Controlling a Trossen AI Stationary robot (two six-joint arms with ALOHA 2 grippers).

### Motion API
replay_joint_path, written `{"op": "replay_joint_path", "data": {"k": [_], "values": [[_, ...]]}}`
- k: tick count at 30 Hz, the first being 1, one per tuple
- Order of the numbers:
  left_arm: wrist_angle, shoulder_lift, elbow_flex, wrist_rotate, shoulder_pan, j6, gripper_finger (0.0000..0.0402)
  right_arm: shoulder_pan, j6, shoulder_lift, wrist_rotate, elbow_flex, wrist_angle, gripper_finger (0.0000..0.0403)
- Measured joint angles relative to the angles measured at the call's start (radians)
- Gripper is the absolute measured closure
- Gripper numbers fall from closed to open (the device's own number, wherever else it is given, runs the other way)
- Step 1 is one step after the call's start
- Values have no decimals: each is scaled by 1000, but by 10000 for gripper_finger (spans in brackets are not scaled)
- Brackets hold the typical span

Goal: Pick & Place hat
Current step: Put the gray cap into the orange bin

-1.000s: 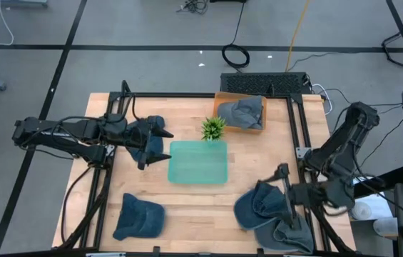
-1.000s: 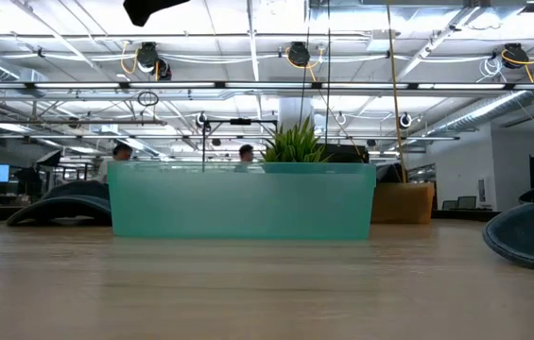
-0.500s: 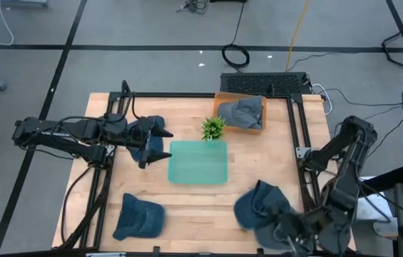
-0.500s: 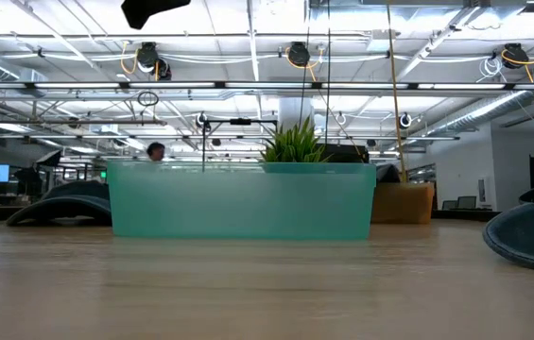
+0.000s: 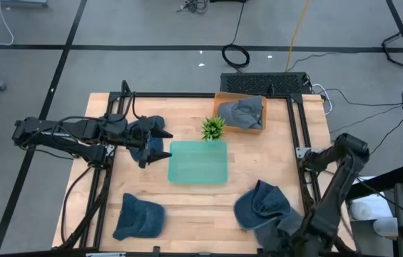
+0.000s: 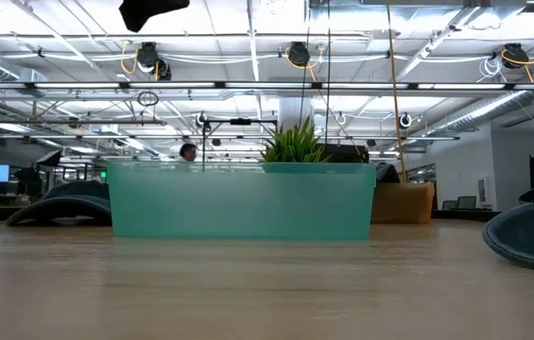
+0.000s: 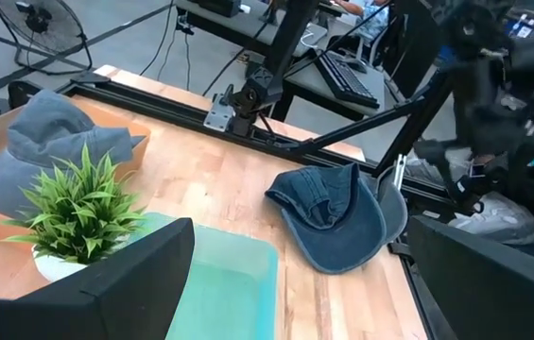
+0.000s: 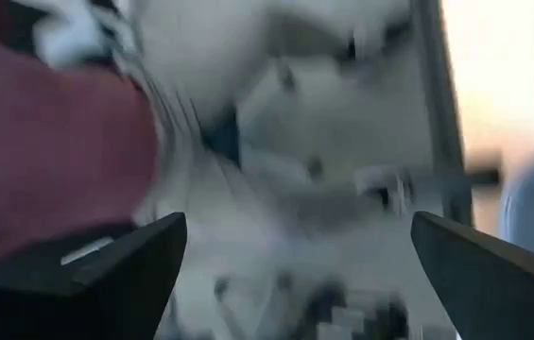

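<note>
While the wooden worktop (image 5: 187,207) is filling the middle of the high view, the left arm is reaching in from the left edge, and its left claw (image 5: 157,143) is hovering with fingers spread wide, holding nothing, over a blue hat (image 5: 146,135) lying in the upper left part of the worktop. The right arm is folding down along the right edge of the frame; its right claw (image 5: 287,246) is moving fast, its fingers out of the high view past the bottom edge, and its fingers are standing wide apart in its own wrist view, gripping nothing.

A teal tray (image 5: 198,161) is lying at the centre, looking like a translucent wall in the low view. Below and right of it, a denim hat (image 5: 258,205) is resting crown-down, partly overlapping a second hat (image 5: 276,228) toward the bottom edge. Another blue hat (image 5: 139,215) is lying at the lower left. An orange bin (image 5: 220,114) in the upper centre is holding a grey hat (image 5: 242,111). Just left of the bin, touching the tray's upper edge, a small green plant (image 5: 213,128) is standing upright.
</note>
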Motion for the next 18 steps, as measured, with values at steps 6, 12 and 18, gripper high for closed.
{"op": "replay_joint_path", "data": {"k": [6, 12, 18], "values": [[-16, 0, 0, 0, 0, 5, 7, 14, 74, 88, -181, 0, -199, 7], [-22, 0, 0, 0, 0, -10, 7, 40, 88, 116, -195, 0, -288, 7], [-23, 0, 0, 3, -1, -41, 7, 40, 57, 117, -139, 0, -376, 7]]}}
